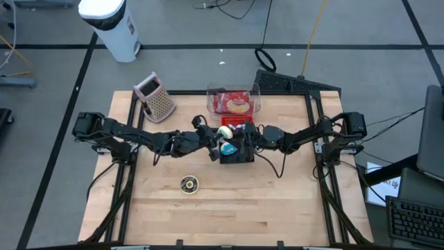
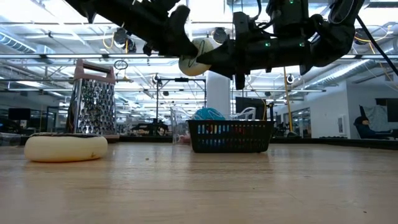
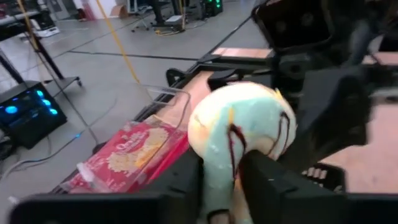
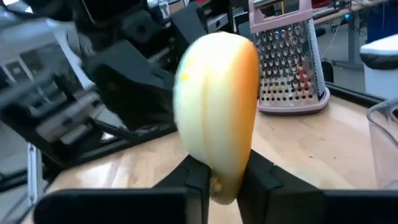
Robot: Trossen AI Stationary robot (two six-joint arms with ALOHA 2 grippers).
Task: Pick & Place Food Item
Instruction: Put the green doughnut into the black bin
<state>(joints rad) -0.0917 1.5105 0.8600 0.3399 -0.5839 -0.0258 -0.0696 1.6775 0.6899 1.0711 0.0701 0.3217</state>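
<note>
I saw my left tool (image 3: 221,180) and right tool (image 4: 217,177) both clenched on the pale round frosted donut (image 4: 217,106) between them.

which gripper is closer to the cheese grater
Left. The left gripper is mid-table just beside the black basket, a short way from the grater at the table's back left. The right gripper meets it over the basket, farther from the grater.
</note>
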